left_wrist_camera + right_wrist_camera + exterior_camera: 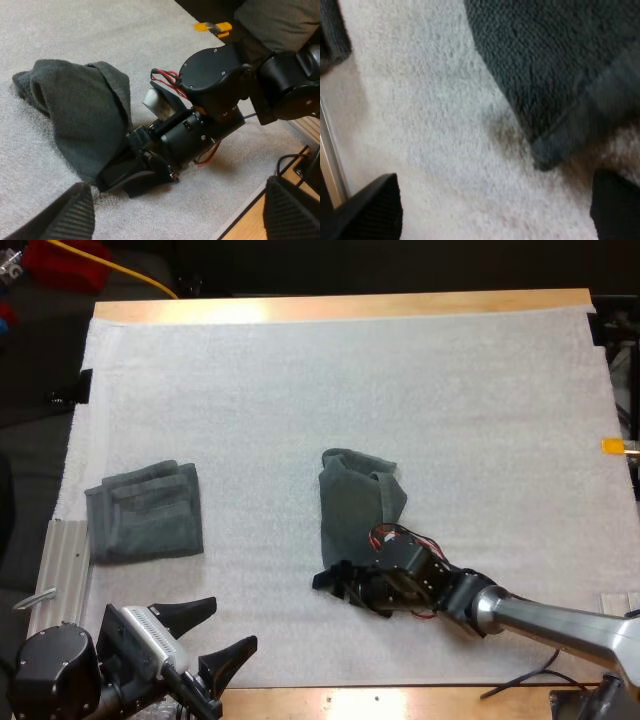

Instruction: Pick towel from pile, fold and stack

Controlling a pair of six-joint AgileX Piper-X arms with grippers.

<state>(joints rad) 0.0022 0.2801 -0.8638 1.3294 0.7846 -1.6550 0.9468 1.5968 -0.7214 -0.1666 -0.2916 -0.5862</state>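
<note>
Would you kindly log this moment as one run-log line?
left gripper open over near edge of mat | right gripper open at near edge of crumpled towel | folded towel on left

High cam: behind arms, fwd/down, whole mat [300, 370]. L wrist: high, near edge, faces right gripper [132, 181]. R wrist: close over mat. All share crumpled towel [355, 505].

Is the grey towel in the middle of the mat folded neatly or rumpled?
Rumpled. The middle towel lies loosely doubled over with uneven, bulging edges, unlike the flat, squared folded towel to its left.
</note>
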